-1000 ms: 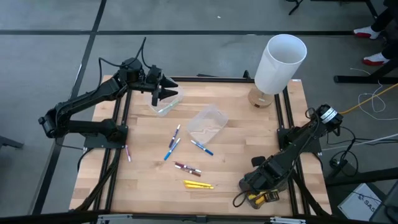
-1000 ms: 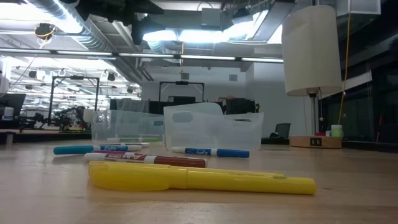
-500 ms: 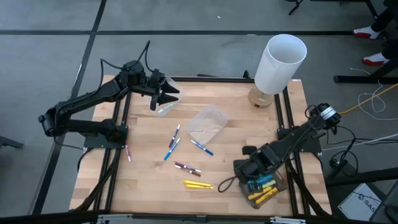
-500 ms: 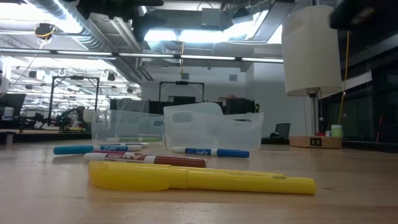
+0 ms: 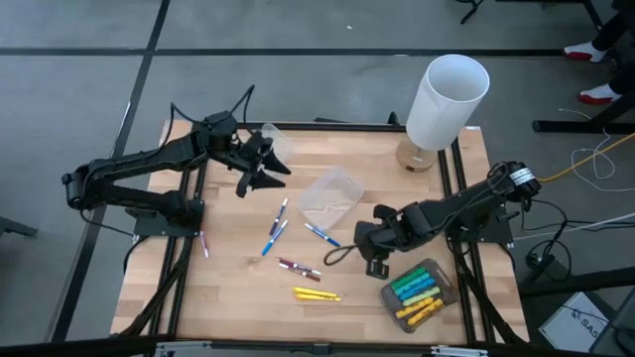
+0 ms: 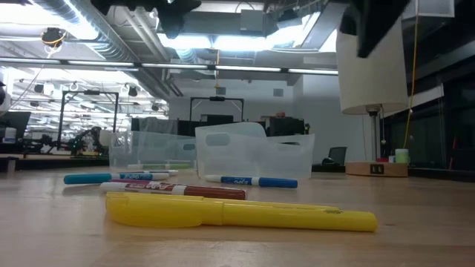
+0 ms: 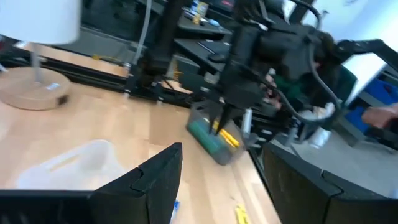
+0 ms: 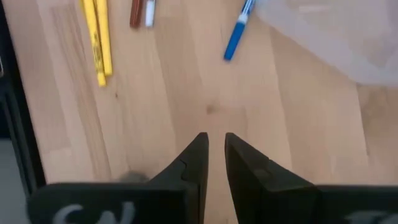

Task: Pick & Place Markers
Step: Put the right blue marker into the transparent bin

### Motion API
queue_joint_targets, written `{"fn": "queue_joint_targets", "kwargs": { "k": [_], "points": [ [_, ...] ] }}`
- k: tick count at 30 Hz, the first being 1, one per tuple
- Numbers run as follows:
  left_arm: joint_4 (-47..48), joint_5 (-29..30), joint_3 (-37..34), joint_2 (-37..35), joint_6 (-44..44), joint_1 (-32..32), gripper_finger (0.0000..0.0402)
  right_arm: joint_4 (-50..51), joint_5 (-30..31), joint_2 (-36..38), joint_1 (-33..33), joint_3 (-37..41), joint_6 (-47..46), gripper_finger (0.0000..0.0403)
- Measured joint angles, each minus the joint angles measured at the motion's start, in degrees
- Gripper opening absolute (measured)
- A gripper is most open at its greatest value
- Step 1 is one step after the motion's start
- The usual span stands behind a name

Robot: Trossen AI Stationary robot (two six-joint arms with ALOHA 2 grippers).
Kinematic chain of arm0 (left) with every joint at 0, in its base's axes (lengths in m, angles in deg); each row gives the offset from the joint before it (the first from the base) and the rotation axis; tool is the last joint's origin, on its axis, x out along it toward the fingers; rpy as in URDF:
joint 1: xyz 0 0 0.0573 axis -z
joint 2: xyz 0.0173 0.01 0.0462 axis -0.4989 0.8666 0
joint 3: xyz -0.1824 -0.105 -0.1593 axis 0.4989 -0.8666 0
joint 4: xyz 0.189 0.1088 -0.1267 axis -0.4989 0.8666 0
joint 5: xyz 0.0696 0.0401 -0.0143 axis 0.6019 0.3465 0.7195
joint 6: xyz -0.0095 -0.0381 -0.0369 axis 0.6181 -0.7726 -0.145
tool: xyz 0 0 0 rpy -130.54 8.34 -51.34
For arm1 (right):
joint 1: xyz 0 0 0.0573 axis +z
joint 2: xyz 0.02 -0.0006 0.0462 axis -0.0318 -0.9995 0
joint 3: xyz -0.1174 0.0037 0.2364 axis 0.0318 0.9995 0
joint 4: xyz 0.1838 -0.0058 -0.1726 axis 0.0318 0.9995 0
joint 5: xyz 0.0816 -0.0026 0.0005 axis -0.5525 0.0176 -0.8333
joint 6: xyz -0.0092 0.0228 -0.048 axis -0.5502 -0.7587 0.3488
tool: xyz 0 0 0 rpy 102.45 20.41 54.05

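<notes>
Loose markers lie on the wooden table: two yellow ones (image 5: pixel 316 294), a maroon-and-white pair (image 5: pixel 298 268), and blue-capped white ones (image 5: pixel 321 234) (image 5: pixel 273 238) (image 5: pixel 281 210). A grey tub (image 5: pixel 417 295) at the near right holds green, yellow and blue markers. My right gripper (image 5: pixel 365 260) hovers left of that tub, pointing steeply down at bare wood (image 8: pixel 214 140). Its fingers are almost together with nothing between them. My left gripper (image 5: pixel 260 175) hangs open over the far-left part of the table, its fingers (image 7: pixel 155 171) wide apart and holding nothing.
An empty clear tub (image 5: pixel 330 195) lies at the table's middle and a clear one with a green marker in it at the far left, behind my left gripper. A white lamp (image 5: pixel 446 99) stands at the far right corner. One purple marker (image 5: pixel 203 243) lies by the left rail.
My right gripper has risen from over the near-right tub and swung toward the table's middle, uncovering the tub with its markers. My left gripper has swung from over the far-left tub toward the table's middle. No marker on the table has moved.
</notes>
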Motion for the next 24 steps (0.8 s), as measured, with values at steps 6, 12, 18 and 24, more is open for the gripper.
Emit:
{"fn": "queue_joint_targets", "kwargs": {
  "k": [6, 12, 18, 24],
  "points": [
    [0.07, 0.04, 0.00, 0.00, -1.28, 4.70, 0.0216, -2.91, -0.10, 0.00, -2.12, 0.00, 3.39, 0.0054],
    [0.07, 0.87, 0.00, 0.00, -1.34, 7.57, 0.0216, -2.91, -0.02, 0.00, -2.71, 0.00, 8.22, 0.0054],
    [0.03, 1.03, 0.00, 0.00, -4.91, 8.65, 0.0216, -6.63, -0.67, 0.35, -2.67, 0.00, 12.71, 0.0053],
    [-0.06, 1.03, 0.00, 0.00, -7.32, 9.51, 0.0216, -10.90, -3.89, 1.94, -3.70, 0.00, 17.28, 0.0013]
  ]
}}
